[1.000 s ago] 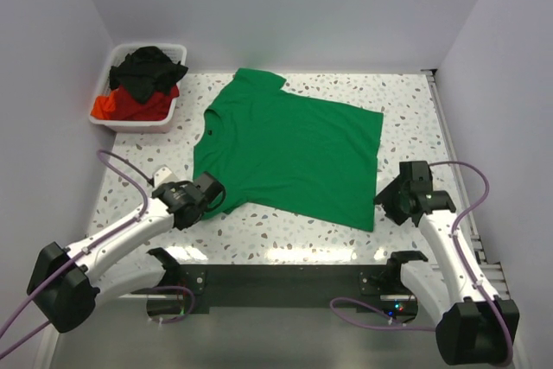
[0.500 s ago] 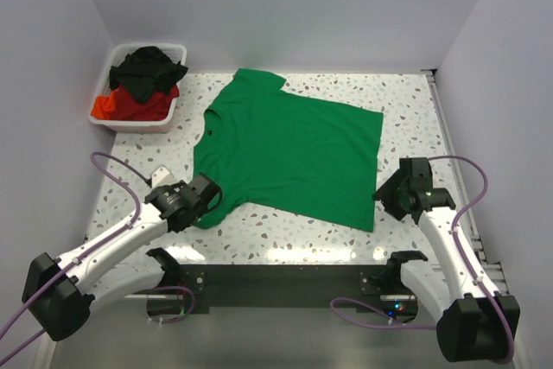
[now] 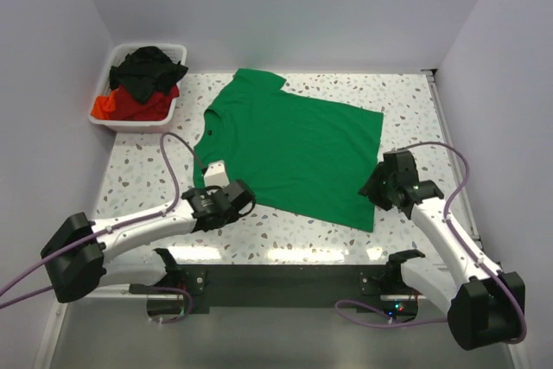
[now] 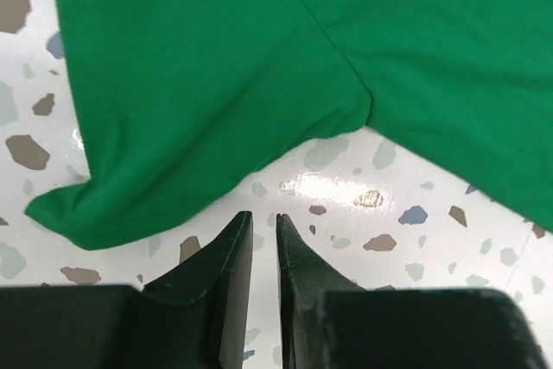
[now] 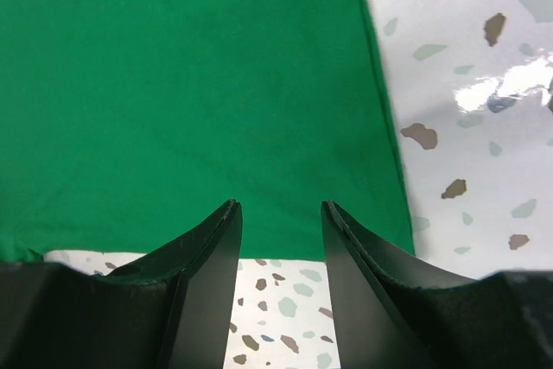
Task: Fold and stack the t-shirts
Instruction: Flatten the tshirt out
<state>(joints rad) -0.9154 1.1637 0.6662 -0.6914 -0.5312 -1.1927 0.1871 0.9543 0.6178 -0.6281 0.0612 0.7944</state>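
Fabric of a bright green t-shirt (image 3: 294, 149) lies spread flat across the middle of the speckled table (image 3: 138, 170). Its collar points toward 9 o'clock and its hem toward 3 o'clock. One sleeve reaches out at 12 o'clock and the other at 7 o'clock.

The left gripper (image 3: 244, 200) sits at 7 o'clock of the shirt, beside the near sleeve. In the left wrist view its fingers (image 4: 233, 257) stand only a narrow slit apart, with nothing between them. Their tips are over bare table just short of the sleeve edge and the underarm fold.

The right gripper (image 3: 368, 187) is at 4 o'clock of the shirt, by the corner of the hem. In the right wrist view its jaws are parted about halfway with nothing in them. Green cloth shows beyond the tips, and the hem edge runs past them on the right.

At 10 o'clock of the table, well apart from the green shirt, stands a white bin (image 3: 136, 122). It holds a crumpled black t-shirt (image 3: 151, 66) on top of a red t-shirt (image 3: 130, 105).
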